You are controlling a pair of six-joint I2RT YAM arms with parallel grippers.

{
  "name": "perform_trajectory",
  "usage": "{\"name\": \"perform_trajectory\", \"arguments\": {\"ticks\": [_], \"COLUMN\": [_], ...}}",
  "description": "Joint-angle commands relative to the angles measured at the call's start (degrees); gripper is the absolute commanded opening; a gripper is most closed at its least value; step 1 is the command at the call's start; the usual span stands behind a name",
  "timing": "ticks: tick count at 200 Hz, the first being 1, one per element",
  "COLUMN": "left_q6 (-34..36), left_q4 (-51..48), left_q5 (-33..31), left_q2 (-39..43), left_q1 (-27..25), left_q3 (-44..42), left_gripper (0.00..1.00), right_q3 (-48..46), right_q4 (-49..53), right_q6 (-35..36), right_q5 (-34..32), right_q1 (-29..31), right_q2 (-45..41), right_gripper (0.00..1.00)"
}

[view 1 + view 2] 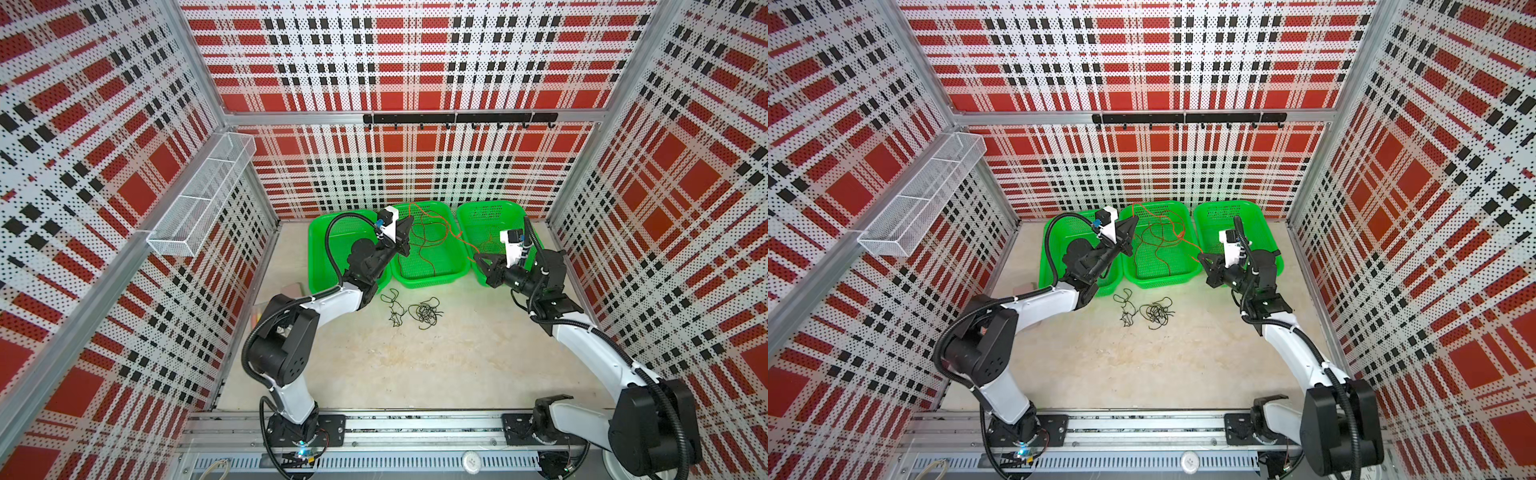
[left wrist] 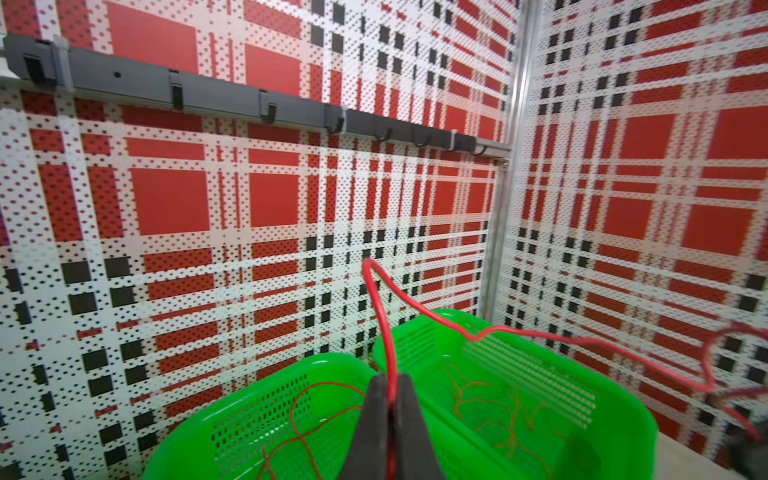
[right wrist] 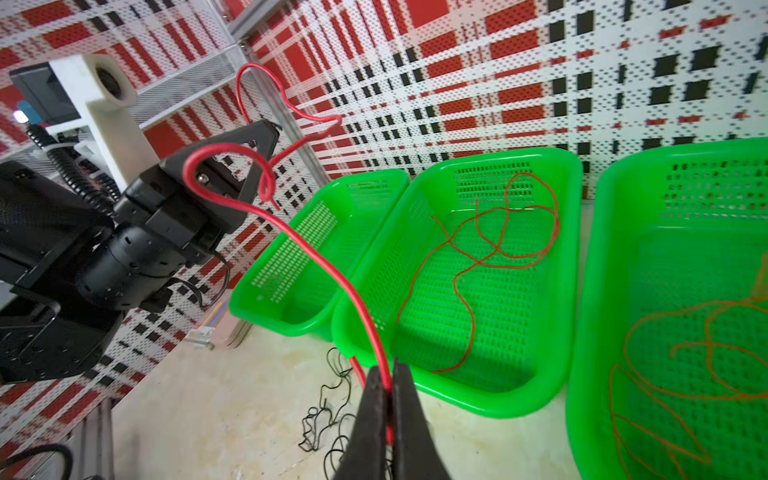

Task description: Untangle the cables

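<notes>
A thick red cable (image 1: 461, 239) hangs in the air above the middle green basket (image 1: 428, 283), and both grippers hold it. My left gripper (image 1: 409, 222) (image 2: 388, 376) is shut on one stretch, which loops upward (image 2: 376, 299). My right gripper (image 1: 477, 257) (image 3: 386, 368) is shut on another stretch (image 3: 328, 266). A thinner red cable (image 3: 478, 262) lies loose in the middle basket. Orange-brown cables (image 3: 706, 345) lie in the right basket (image 1: 486, 204). Black cables (image 1: 424, 311) (image 1: 1156, 311) sit tangled on the table in front of the baskets.
The left green basket (image 1: 328, 249) stands beside the middle one, under my left arm. A wire mesh shelf (image 1: 199, 195) hangs on the left wall. A black hook rail (image 1: 457, 118) runs along the back wall. Plaid walls close in on three sides.
</notes>
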State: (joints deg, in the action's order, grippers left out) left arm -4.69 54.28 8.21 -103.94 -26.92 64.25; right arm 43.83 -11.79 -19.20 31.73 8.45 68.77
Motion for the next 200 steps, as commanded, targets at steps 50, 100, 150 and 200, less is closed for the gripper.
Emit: {"name": "perform_trajectory", "arguments": {"ticks": [50,100,150,200], "left_q6": [-0.52,1.59,2.07,1.05], "left_q4": [-7.26,-11.39,-13.58,-15.14], "left_q5": [-3.68,0.57,-2.79,-3.07], "left_q2": [-13.26,-14.64,-18.41,-19.76], "left_q1": [6.40,7.43,4.66,5.83], "left_q3": [14.27,15.64,17.15,19.77], "left_gripper": [0.00,0.00,0.10,0.77], "right_q3": [5.77,12.78,26.83,33.89], "right_q4": [17.02,16.30,16.68,15.88], "right_q6": [1.27,1.66,-0.30,-3.49], "right_q5": [-18.24,-20.96,-24.82,-27.15], "right_q1": [-6.94,-3.79,3.47,5.21], "right_q2": [6.62,15.02,29.74,40.21], "right_gripper": [0.00,0.00,0.00,0.00]}}
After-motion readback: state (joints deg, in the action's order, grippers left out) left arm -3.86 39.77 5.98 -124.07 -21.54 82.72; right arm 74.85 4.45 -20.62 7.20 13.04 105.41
